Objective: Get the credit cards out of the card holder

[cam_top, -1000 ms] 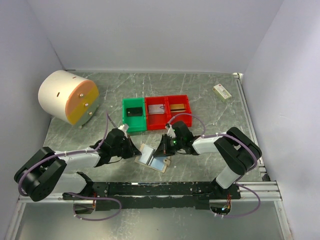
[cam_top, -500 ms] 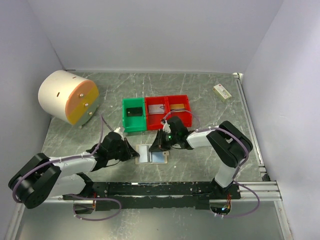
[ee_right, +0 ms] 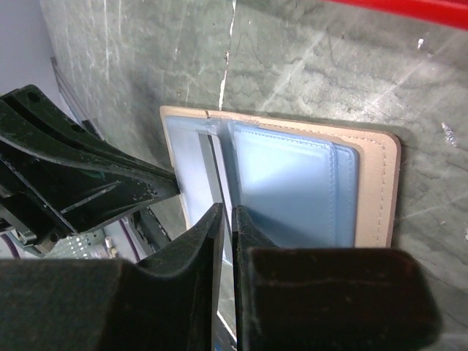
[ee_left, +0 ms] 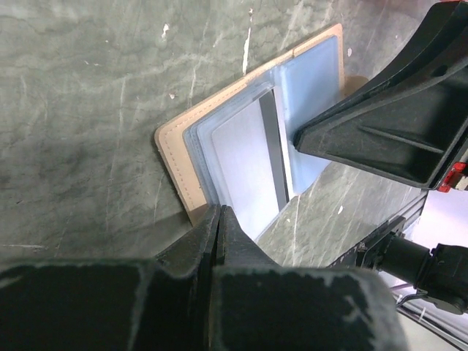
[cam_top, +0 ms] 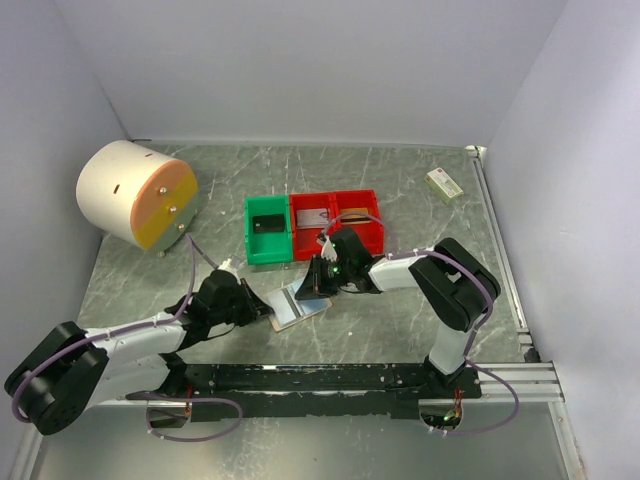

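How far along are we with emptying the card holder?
Done: three cards lie in the bins: dark card, grey card, gold card. In hand: left gripper pinches the open card holder's edge; right gripper is slightly open at the edge of the silver-grey card still in its pocket, grip unclear. Left: pull that card out.

Hidden edges around the card holder

The card holder's (ee_left: pixel 174 142) near corner disappears behind the left fingers (ee_left: pixel 196 252). The silver card's (ee_right: pixel 218 170) lower end slips from sight between the right fingers (ee_right: pixel 191 272). From above, the bins' (cam_top: pixel 335 195) contents are plain to see.
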{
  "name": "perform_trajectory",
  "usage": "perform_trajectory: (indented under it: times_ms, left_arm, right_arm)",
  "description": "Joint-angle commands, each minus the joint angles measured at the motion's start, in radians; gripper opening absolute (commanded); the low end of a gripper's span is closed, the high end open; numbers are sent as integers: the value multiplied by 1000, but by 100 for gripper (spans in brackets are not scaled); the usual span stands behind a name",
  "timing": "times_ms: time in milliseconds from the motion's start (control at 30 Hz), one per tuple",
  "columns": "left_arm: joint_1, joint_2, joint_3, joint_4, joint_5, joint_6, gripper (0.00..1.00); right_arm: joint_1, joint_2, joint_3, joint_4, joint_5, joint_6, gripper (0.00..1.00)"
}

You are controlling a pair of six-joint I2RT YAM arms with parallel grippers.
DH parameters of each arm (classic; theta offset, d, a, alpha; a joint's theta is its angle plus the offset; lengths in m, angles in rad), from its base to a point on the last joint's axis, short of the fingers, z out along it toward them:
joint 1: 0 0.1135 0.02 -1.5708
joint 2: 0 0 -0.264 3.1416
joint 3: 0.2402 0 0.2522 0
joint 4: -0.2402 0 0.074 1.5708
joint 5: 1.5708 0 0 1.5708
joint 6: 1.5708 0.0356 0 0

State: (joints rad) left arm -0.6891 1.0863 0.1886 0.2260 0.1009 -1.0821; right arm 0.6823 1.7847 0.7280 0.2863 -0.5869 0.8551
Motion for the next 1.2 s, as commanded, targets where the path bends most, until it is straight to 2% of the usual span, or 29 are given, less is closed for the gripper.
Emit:
perform_trajectory:
  times_ms: [0, 200, 333, 567, 667, 833, 1000, 1167]
  left_arm:
    - [-6, 3, 11, -21, -30, -3, 7]
    - [-6, 47, 31, -2, -5, 16, 7]
    - [-7, 62, 38, 26, 10, 23, 11]
    - [-7, 117, 59, 30, 25, 38, 8]
    - [-8, 131, 69, 9, 18, 40, 7]
    - [-8, 115, 79, -52, -14, 45, 7]
    - [-9, 79, 80, -80, -30, 54, 7]
    - [-8, 71, 75, -78, -27, 59, 7]
  right_arm:
    - [-2, 1, -5, -8, -17, -38, 14]
    - [2, 17, 24, -80, 9, -104, 26]
    - [7, 22, 26, -101, 6, -130, 26]
    - [9, 53, -19, 34, -104, -55, 16]
    - [7, 44, -24, 55, -101, -38, 8]
    - [-7, 15, -23, 12, -50, -51, 1]
    - [-42, 16, -59, 48, -93, -33, 0]
    - [-56, -4, -75, 12, -77, -55, 0]
